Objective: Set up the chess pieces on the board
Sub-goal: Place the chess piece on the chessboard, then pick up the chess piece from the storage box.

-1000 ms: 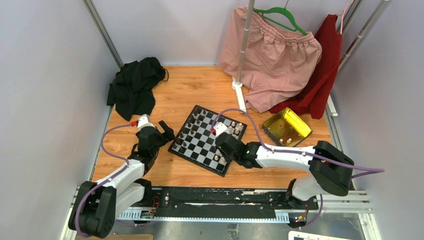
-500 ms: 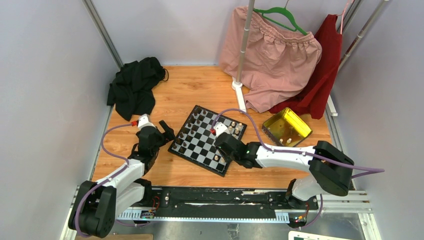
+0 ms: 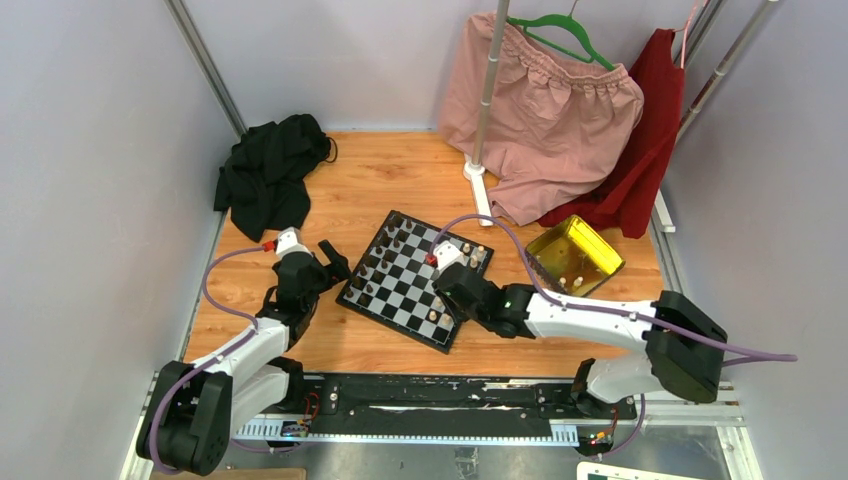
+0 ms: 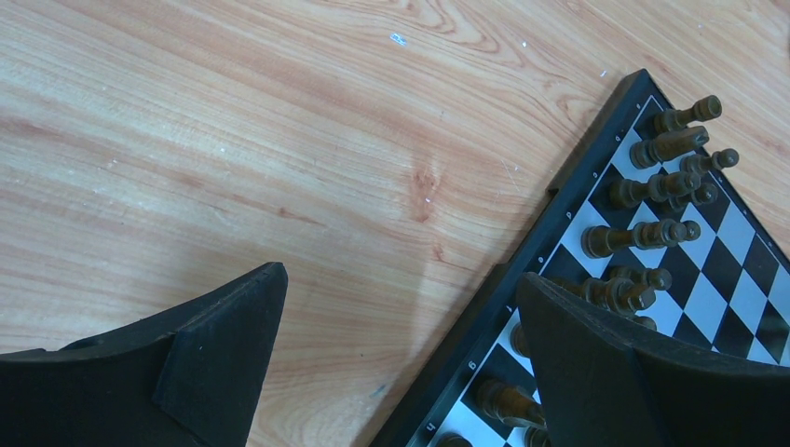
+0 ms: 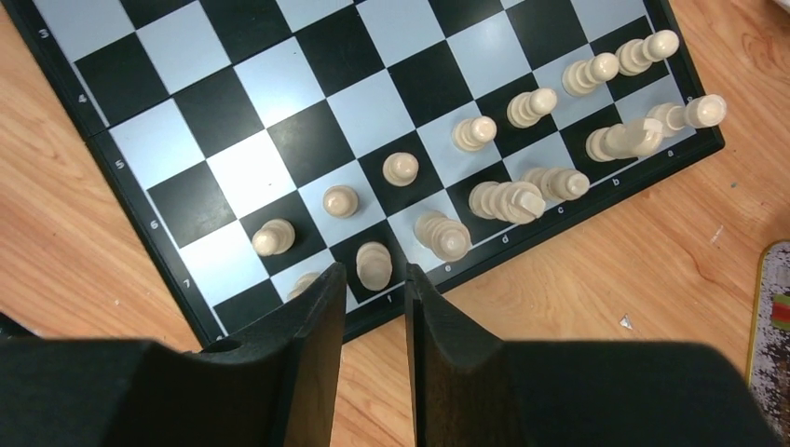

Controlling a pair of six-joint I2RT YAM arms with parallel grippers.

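Right pincer [image 5: 374, 279] is slightly spread over a cream piece [image 5: 374, 264] on the edge row of the board [image 5: 233, 177], with a gap on each side. Other cream chess pieces [image 5: 480, 133] stand along that side, and dark ones [image 4: 643, 191] stand opposite. Left pincer [image 4: 401, 289] is spread wide over the tabletop [image 4: 279, 140], at the board's edge.

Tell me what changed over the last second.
The right gripper shifted slightly right, its elbow swinging outward; its jaws stand apart over a cream piece standing on the chessboard. The left gripper and the dark pieces stayed put.
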